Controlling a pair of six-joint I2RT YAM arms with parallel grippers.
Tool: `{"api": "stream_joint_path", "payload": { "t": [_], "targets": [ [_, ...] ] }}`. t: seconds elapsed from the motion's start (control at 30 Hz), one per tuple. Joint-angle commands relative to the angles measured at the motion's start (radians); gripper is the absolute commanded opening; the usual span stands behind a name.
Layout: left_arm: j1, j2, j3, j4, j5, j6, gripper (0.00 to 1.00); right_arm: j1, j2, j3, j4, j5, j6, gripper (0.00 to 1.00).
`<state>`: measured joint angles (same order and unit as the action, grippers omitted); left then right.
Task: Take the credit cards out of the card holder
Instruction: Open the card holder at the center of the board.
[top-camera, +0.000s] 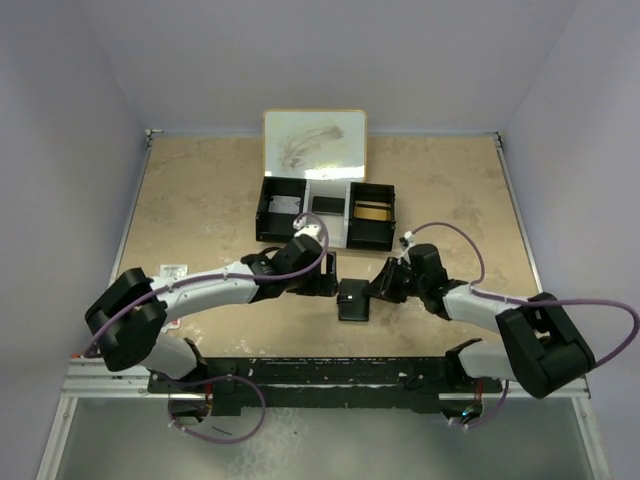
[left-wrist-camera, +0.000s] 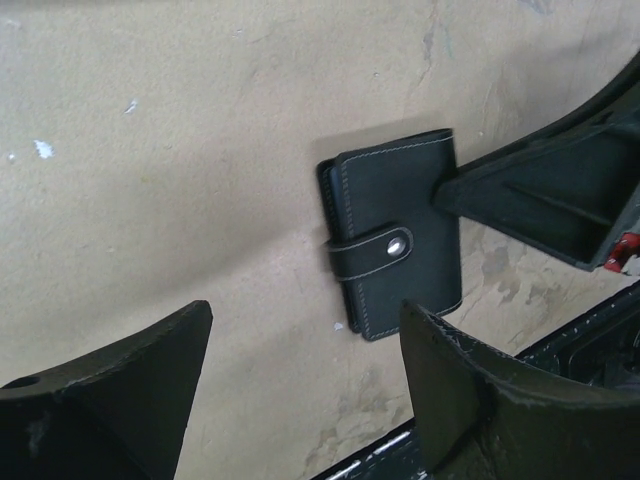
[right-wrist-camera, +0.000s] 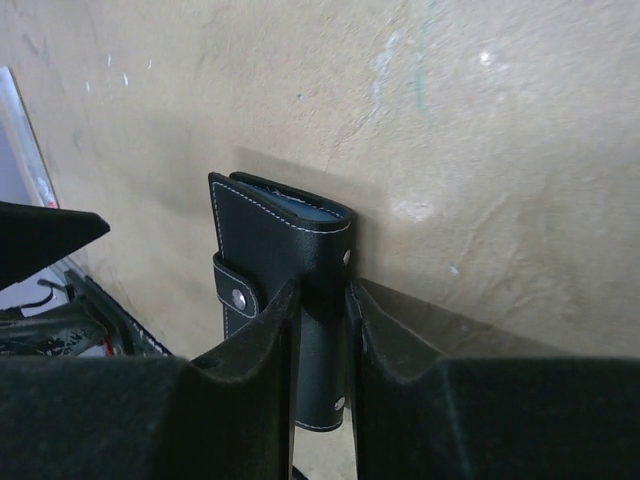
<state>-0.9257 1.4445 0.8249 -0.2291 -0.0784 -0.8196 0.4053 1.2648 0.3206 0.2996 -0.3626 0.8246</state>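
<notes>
The card holder (top-camera: 354, 299) is a small black wallet with white stitching, folded shut with its snap tab fastened. It lies on the table between the two grippers. My right gripper (top-camera: 377, 292) is shut on its spine edge; in the right wrist view the fingers (right-wrist-camera: 322, 300) clamp both faces of the card holder (right-wrist-camera: 280, 235). My left gripper (top-camera: 325, 285) is open and empty just left of it. In the left wrist view the card holder (left-wrist-camera: 395, 235) lies beyond my left gripper (left-wrist-camera: 305, 330). A grey-blue inner edge shows at its top; no cards show.
A black-and-white three-compartment tray (top-camera: 325, 232) stands behind the grippers with an upright whitish lid (top-camera: 313, 140). Flat items lie in its left (top-camera: 285, 205) and right (top-camera: 370, 212) compartments. The black base rail (top-camera: 320, 375) runs along the near edge.
</notes>
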Motion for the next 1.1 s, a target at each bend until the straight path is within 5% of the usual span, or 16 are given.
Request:
{"api": "stream_joint_path", "payload": {
  "t": [0.0,0.2,0.53,0.8,1.07],
  "targets": [
    [-0.047,0.049,0.084,0.037,-0.054,0.013,0.72,0.046,0.057,-0.011,0.116,-0.036,0.043,0.22],
    [-0.135,0.161,0.188,-0.031,-0.142,0.033,0.66,0.058,0.056,-0.022,0.141,-0.02,0.068,0.23],
    [-0.244,0.367,0.375,-0.26,-0.352,0.091,0.42,0.058,0.035,-0.052,0.153,0.003,0.108,0.24],
    [-0.249,0.394,0.364,-0.267,-0.39,0.118,0.35,0.057,0.029,-0.05,0.152,-0.006,0.116,0.25],
    [-0.249,0.343,0.276,-0.182,-0.385,0.091,0.1,0.058,0.054,-0.045,0.191,-0.052,0.114,0.33]
  ]
}}
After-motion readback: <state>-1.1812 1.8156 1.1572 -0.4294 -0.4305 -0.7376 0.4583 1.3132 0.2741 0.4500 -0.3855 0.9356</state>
